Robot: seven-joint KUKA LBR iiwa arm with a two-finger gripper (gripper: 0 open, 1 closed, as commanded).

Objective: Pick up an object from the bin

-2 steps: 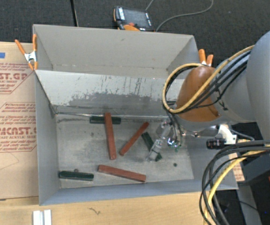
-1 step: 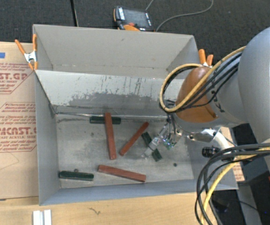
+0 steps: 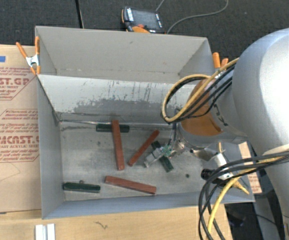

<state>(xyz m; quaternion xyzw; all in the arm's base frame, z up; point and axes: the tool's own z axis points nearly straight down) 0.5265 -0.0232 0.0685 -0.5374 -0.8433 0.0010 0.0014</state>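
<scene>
Lying at the front left of the grey metal bin [image 3: 49, 149] is a dark green flat bar [image 3: 81, 187]. Rightward come an upright reddish-brown bar [image 3: 117, 145], a front reddish-brown bar [image 3: 130, 184] and a slanted reddish-brown bar [image 3: 144, 147]. Just beside the slanted one, the gripper [image 3: 159, 156] hangs over a short dark green piece [image 3: 167, 165]; whether the claw is open or closed cannot be told.

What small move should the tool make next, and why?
Probably a short shift left, to centre over the slanted brown stick. The tool sits just right of that stick, close to a small dark green piece, so a grasp here might catch neither cleanly.
</scene>
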